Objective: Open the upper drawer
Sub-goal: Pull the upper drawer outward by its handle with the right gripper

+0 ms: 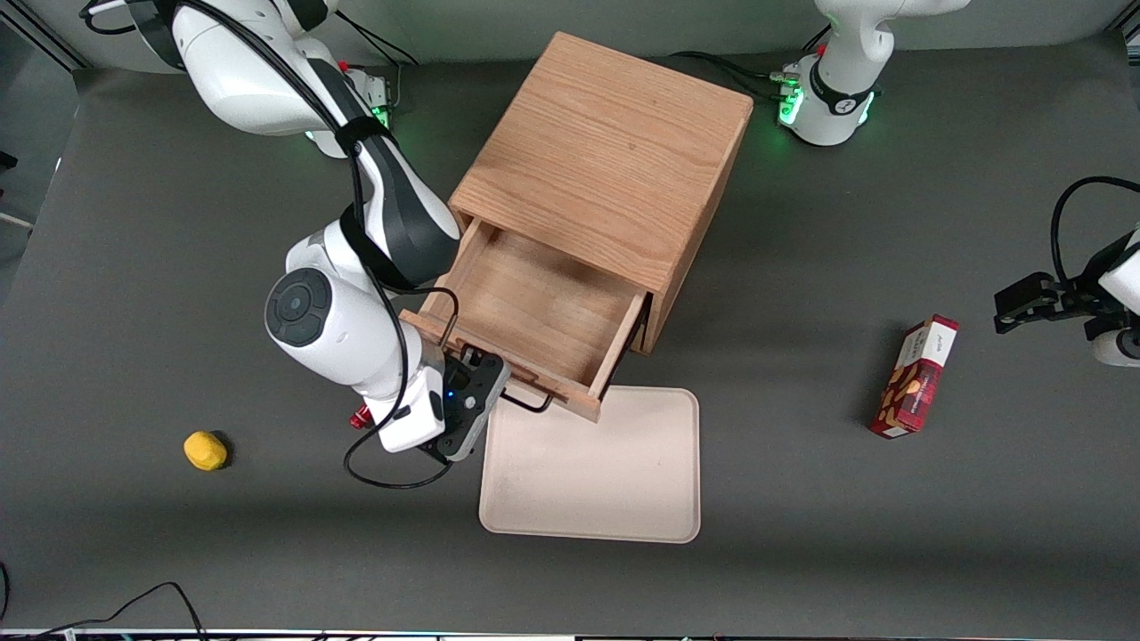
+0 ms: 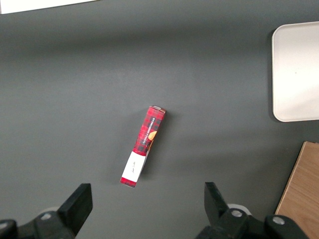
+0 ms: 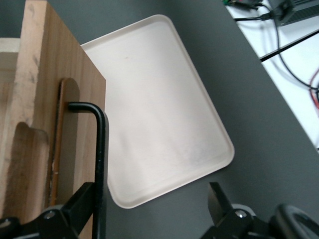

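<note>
Nearest the front camera: cream tray (image 1: pixel 614 481), flat on the dark table (image 1: pixel 802 534). Toward the working arm's end, about as near as the tray's nearer part, a small yellow lump (image 1: pixel 205 450). Toward the parked arm's end, slightly farther off, a red plaid box (image 1: pixel 916 377) lying on its side, well apart from the tray.

Just above the tray's farther edge: gripper (image 1: pixel 499 385) at the thin black handle (image 3: pixel 99 164) of the upper drawer (image 1: pixel 534 312). Jaws spread wide, one finger (image 3: pixel 75 206) beside the handle bar, the other out over the table beside the tray; nothing pinched.

Farther on: upper drawer drawn well out of the oak cabinet (image 1: pixel 614 160), inside bare, front panel overhanging the tray's corner. Cabinet set at an angle mid-table.
</note>
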Action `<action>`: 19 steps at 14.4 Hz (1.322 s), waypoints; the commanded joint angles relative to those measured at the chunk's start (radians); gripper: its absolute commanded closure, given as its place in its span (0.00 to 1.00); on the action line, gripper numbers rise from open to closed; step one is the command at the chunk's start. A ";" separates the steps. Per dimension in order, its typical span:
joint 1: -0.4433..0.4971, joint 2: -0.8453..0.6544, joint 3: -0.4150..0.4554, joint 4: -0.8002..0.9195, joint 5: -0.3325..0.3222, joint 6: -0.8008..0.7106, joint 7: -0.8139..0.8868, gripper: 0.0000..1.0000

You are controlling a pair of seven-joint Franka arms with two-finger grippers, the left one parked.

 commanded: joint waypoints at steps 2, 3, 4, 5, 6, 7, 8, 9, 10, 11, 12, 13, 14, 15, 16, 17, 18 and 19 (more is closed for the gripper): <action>-0.027 0.033 -0.018 0.039 -0.011 0.047 -0.026 0.00; -0.030 0.036 -0.018 0.039 -0.011 0.064 -0.043 0.00; -0.039 0.038 -0.018 0.037 -0.011 0.080 -0.049 0.00; -0.051 0.047 -0.018 0.039 -0.011 0.093 -0.049 0.00; -0.053 0.049 -0.018 0.039 -0.011 0.095 -0.049 0.00; -0.064 0.049 -0.018 0.043 -0.011 0.095 -0.049 0.00; -0.068 0.049 -0.018 0.056 -0.011 0.095 -0.039 0.00; -0.068 0.044 -0.018 0.060 -0.011 0.095 -0.037 0.00; -0.070 0.035 -0.018 0.060 0.000 0.092 -0.030 0.00; -0.081 0.026 -0.012 0.059 0.005 0.084 -0.022 0.00; -0.087 0.012 -0.006 0.057 0.009 0.075 0.004 0.00; -0.085 -0.012 -0.006 0.051 0.030 0.058 0.045 0.00; -0.085 -0.037 -0.006 0.041 0.064 0.032 0.078 0.00; -0.087 -0.058 -0.006 0.039 0.093 -0.004 0.093 0.00; -0.093 -0.081 -0.015 0.036 0.113 -0.044 0.110 0.00; -0.117 -0.114 -0.015 0.025 0.123 -0.090 0.151 0.00; -0.133 -0.153 -0.015 -0.007 0.121 -0.118 0.200 0.00; -0.137 -0.202 -0.018 -0.048 0.109 -0.124 0.245 0.00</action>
